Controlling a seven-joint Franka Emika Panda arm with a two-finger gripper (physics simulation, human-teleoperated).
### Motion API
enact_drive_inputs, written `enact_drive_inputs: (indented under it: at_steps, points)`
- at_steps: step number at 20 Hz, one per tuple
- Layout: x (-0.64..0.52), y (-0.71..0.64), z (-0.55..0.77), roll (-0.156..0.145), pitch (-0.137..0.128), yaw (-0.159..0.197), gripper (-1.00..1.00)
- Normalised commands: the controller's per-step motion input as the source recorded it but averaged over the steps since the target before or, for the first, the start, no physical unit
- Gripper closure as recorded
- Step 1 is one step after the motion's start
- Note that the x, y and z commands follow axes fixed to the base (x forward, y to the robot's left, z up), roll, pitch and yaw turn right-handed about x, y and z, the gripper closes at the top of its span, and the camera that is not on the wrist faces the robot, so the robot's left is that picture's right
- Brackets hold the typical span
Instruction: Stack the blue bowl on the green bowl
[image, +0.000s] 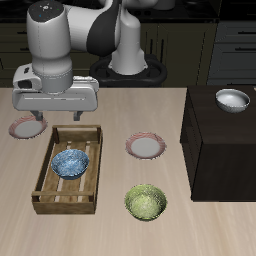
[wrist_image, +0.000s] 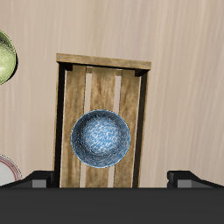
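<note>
1. The table (image: 110, 110) carries a dark cabinet (image: 220, 145) with a white-grey bowl (image: 233, 99) on top.
2. A wooden tray (image: 45, 190) holds the blue bowl (image: 71, 163), well apart from the green bowl (image: 146, 203) near the table's front edge.
3. The gripper (image: 62, 118) hangs above the tray, fingers apart and empty.
4. Likely risks: a finger striking the tray's wall on descent, or a rim pinch slipping and tipping the bowl.
5. A pink-rimmed plate (image: 145, 147) lies beside the carry path; a low carry could clip it.

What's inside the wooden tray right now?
Only the blue bowl, sitting upright on the slats of the wooden tray. The slats directly beneath the bowl are hidden.
</note>
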Motion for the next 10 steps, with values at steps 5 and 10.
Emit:
enact_drive_inputs:
  at_steps: [5, 10]
  points:
    - [0.01, 0.06, -0.34, -0.007, 0.018, 0.007, -1.00]
    - [-0.08, -0.08, -0.37, -0.030, 0.010, -0.011, -1.00]
